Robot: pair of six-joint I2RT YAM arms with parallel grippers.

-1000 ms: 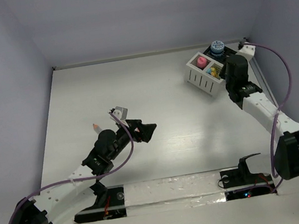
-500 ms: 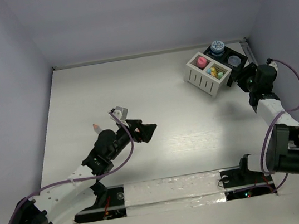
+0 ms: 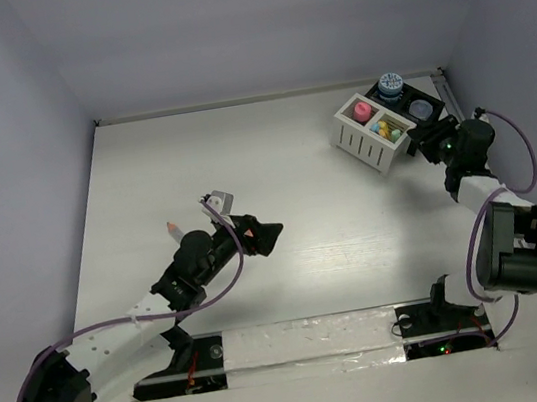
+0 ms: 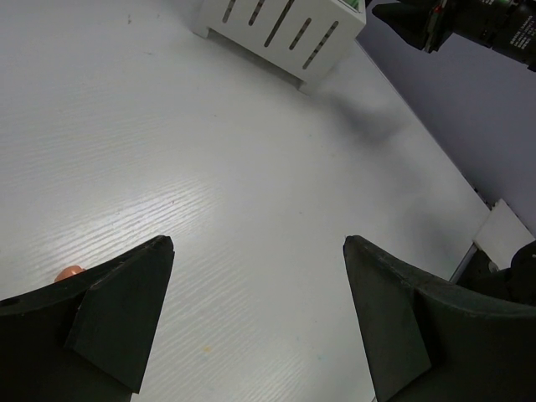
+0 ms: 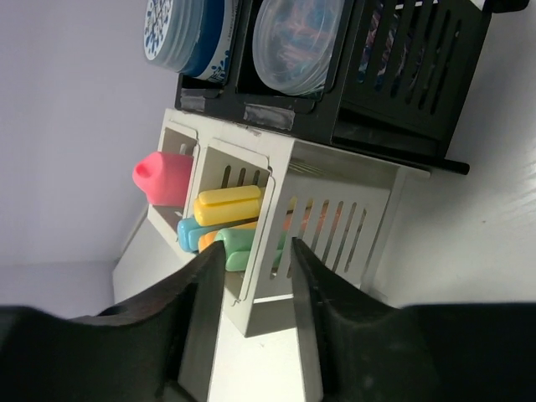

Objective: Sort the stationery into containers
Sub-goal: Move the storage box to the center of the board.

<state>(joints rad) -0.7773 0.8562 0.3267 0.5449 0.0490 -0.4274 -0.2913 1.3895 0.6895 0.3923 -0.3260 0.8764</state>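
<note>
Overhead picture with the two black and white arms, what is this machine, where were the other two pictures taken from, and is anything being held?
Two robot arms are bolted to a table, seen from a camera above: the left arm and the right arm. The other two pictures come from a camera on each wrist, looking forward from it. The left fingers stand wide open, holding nothing. The right fingers are slightly apart, also empty, facing a white slatted box joined to a black tray. The box holds a pink-capped bottle and coloured sticks; the tray holds a blue-patterned pot.
</note>
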